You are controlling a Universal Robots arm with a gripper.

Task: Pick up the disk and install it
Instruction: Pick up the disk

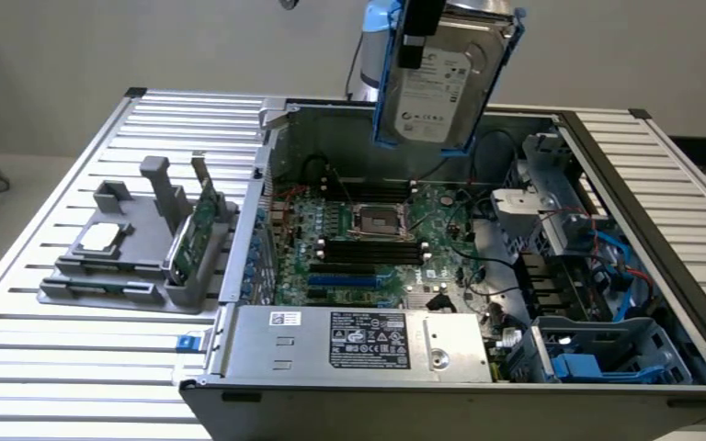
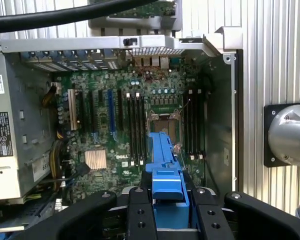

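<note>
The pincer [image 2: 169, 204] is closed on the blue frame of the disk [image 1: 441, 78], which hangs upright in the air at 12 o'clock of the exterior view, above the open computer case [image 1: 643, 241]. To carry it well, I would hold it clear of the cables [image 1: 610, 259] and line it up with the drive cage [image 1: 601, 347] at 4 o'clock.

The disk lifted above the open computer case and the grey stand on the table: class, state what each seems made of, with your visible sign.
The disk: silver-grey body with a dull sheen, likely metal; white printed label, perhaps paper or film. Its blue frame: uniform matte colour and moulded shape suggest plastic. The grey stand: even matte grey, blocky moulded forms, probably plastic.
</note>
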